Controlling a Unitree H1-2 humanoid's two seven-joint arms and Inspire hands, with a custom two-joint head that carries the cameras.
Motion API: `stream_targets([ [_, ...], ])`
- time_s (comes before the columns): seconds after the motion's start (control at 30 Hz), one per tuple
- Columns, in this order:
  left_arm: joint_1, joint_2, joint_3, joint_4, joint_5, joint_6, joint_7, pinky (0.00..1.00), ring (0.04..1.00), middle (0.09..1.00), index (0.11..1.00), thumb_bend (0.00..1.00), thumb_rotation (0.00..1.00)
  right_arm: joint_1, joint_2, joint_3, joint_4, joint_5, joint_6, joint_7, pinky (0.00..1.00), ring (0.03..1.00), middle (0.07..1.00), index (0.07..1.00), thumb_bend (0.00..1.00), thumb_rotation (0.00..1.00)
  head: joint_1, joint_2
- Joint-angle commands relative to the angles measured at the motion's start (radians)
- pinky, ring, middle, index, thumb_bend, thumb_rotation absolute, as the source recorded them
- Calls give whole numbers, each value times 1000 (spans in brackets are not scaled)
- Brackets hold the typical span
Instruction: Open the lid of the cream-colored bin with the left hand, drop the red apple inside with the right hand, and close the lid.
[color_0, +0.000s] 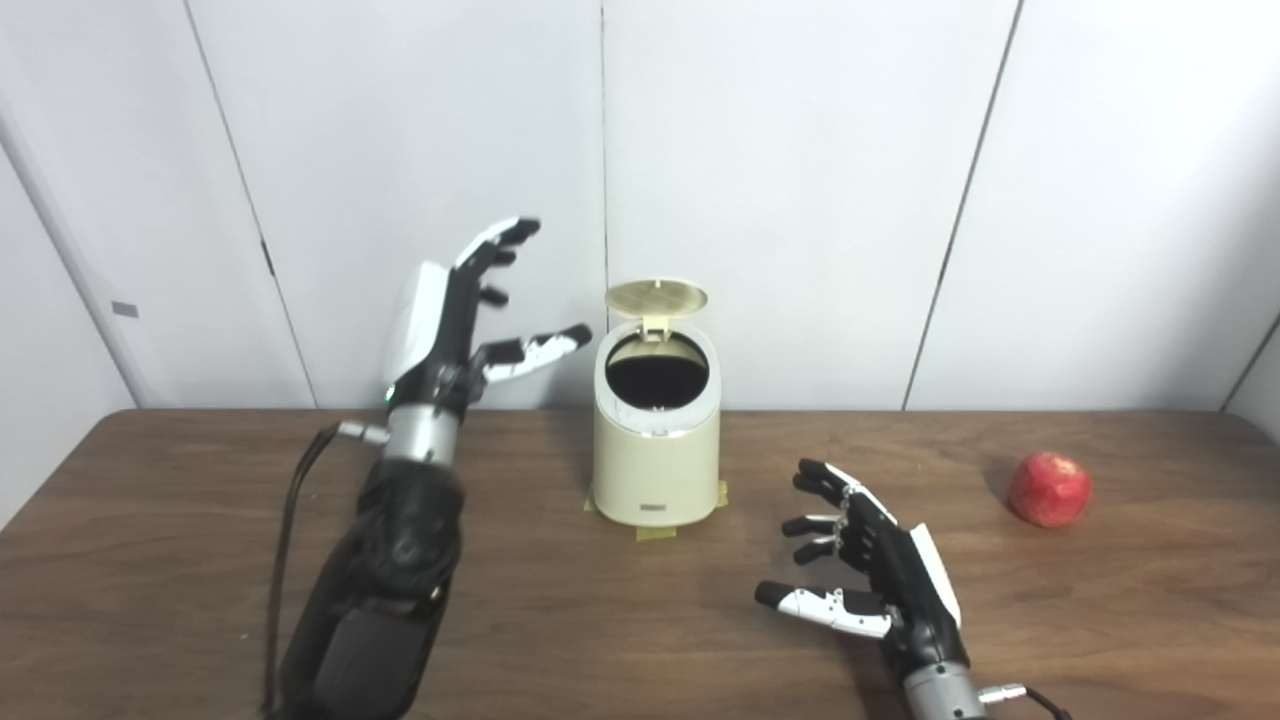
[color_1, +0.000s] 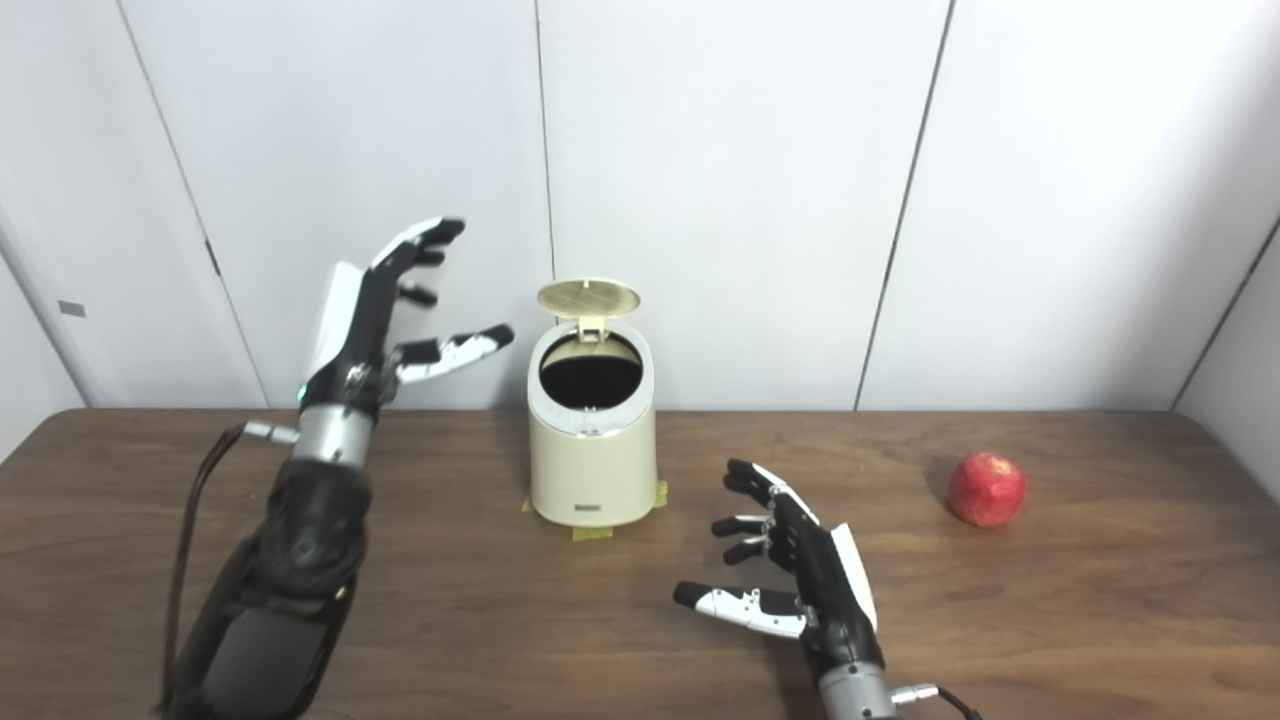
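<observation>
The apple (color_0: 1048, 488) lies on the bench (color_0: 200, 560), off to the right of the right hand (color_0: 868, 565) and well apart from it. That hand is the nearer of the 2, its fingers half curled and empty. Nothing stands between them. The bin (color_0: 655, 445) sits mid-bench, lid (color_0: 656, 296) tipped up. The left hand (color_0: 470, 315) hovers just beside it, spread and empty.

bin (color_0: 655, 455) mid-table (color_0: 200, 560), lid (color_0: 656, 295) up behind | apple (color_0: 1048, 488) far right | left hand (color_0: 450, 330) left of bin | right hand (color_0: 870, 570) front-right
</observation>
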Motion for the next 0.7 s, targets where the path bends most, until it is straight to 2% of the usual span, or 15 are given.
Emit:
stream_targets([
  [0.0, 12, 21, 28, -63, -44, -7, -29, 562, 763, 811, 814, 733, 113, -15, -4, -3, -19, 1, -27, -2, 507, 640, 822, 831, 785, 170, -1, 0],
  [0.1, 86, 23, 63, -119, -119, 17, -81, 563, 755, 801, 811, 731, 127, -12, -3, -3, -26, -2, -23, -4, 502, 635, 817, 828, 784, 172, -8, 1],
  [0.23, 176, 29, 97, -159, -182, 51, -131, 640, 717, 787, 797, 780, 94, -13, -8, -4, -23, 4, -22, 1, 508, 641, 823, 830, 788, 184, -12, 1],
  [0.33, 221, 34, 106, -163, -214, 46, -156, 611, 693, 772, 803, 824, 96, -14, -10, -7, -18, 15, -26, 6, 501, 635, 821, 825, 794, 171, -17, -1],
  [0.43, 268, 46, 116, -143, -272, -14, -187, 613, 706, 776, 819, 838, 91, -13, -14, -5, -17, 2, -27, 2, 499, 636, 824, 829, 796, 180, -20, -3],
  [0.57, 310, 47, 125, -103, -293, -86, -188, 638, 735, 768, 817, 848, 82, -13, -17, -7, -18, 5, -26, 4, 499, 630, 822, 824, 800, 174, -28, -6],
  [0.67, 337, 43, 135, -54, -320, -161, -193, 665, 750, 770, 810, 872, 141, -17, -23, -3, -20, -13, -30, -1, 488, 621, 815, 822, 802, 179, -46, -5],
])
